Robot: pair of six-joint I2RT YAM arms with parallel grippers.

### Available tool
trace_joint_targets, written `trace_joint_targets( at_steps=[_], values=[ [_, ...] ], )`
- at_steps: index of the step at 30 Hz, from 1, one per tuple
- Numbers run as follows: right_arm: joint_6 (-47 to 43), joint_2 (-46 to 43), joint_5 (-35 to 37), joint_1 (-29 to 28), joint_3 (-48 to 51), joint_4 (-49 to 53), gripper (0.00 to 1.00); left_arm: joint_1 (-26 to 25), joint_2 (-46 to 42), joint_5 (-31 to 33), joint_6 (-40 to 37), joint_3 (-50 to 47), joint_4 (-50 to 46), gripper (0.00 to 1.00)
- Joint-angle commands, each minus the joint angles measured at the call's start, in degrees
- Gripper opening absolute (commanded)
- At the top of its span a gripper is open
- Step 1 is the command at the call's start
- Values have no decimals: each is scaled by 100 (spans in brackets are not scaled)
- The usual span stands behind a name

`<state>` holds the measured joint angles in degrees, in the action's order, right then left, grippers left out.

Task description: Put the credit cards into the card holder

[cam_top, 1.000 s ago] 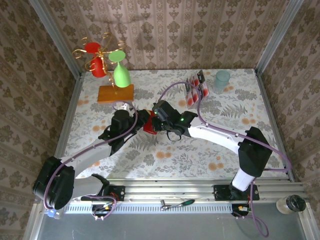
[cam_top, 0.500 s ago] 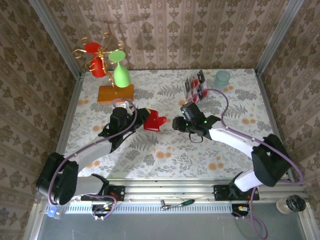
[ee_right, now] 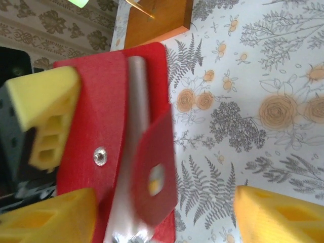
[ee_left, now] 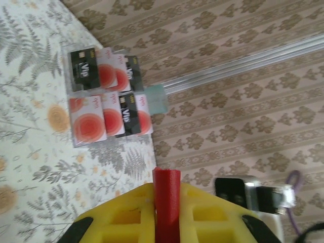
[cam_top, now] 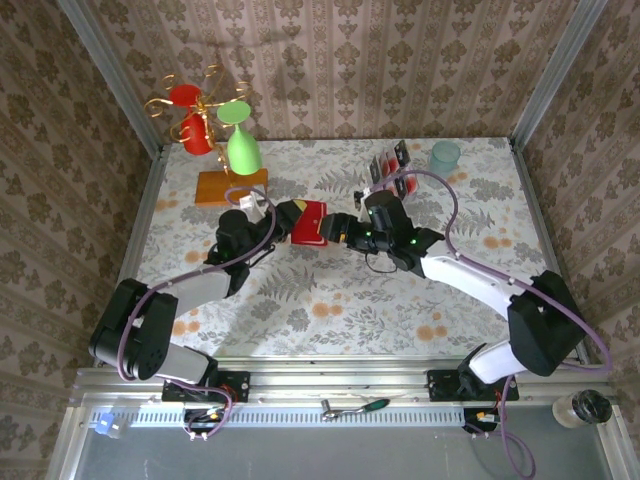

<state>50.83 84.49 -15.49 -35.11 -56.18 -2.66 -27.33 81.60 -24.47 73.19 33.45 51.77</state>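
Observation:
The red card holder [cam_top: 310,222] hangs above the table's middle, pinched at one edge by my left gripper [cam_top: 293,221], which is shut on it. In the left wrist view its red edge [ee_left: 167,200] stands between the yellow fingers [ee_left: 126,212]. My right gripper [cam_top: 342,228] is open just right of it. In the right wrist view the card holder [ee_right: 96,116] lies unfolded, its snap flap [ee_right: 154,177] between the spread jaws of my right gripper [ee_right: 162,217]. The credit cards [cam_top: 390,175] stand in a clear rack at the back; the left wrist view shows the credit cards [ee_left: 109,98] from the front.
An orange block [cam_top: 231,187] at the back left carries a gold stand with a green glass [cam_top: 243,150] and a red glass [cam_top: 196,135]. A teal cup [cam_top: 445,158] stands right of the cards. Patterned walls close three sides.
My right gripper let go, opened, pulled back right, then returned to the card holder's right side. My left gripper carried the card holder slightly toward the back.

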Motion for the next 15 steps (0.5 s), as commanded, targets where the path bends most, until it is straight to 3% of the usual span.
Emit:
trace_joint_targets(
  at_steps=[1,6,15],
  values=[
    [357,162,-314,199,-43,-649,61,-22,-115,-77,351,66,680,0],
    [618,234,-622,354,191,-1176,47,-38,-211,2,477,9,797,0],
    [1181,331,-1081,374,511,-2178,45,-110,-216,73,512,50,839,0]
  ],
)
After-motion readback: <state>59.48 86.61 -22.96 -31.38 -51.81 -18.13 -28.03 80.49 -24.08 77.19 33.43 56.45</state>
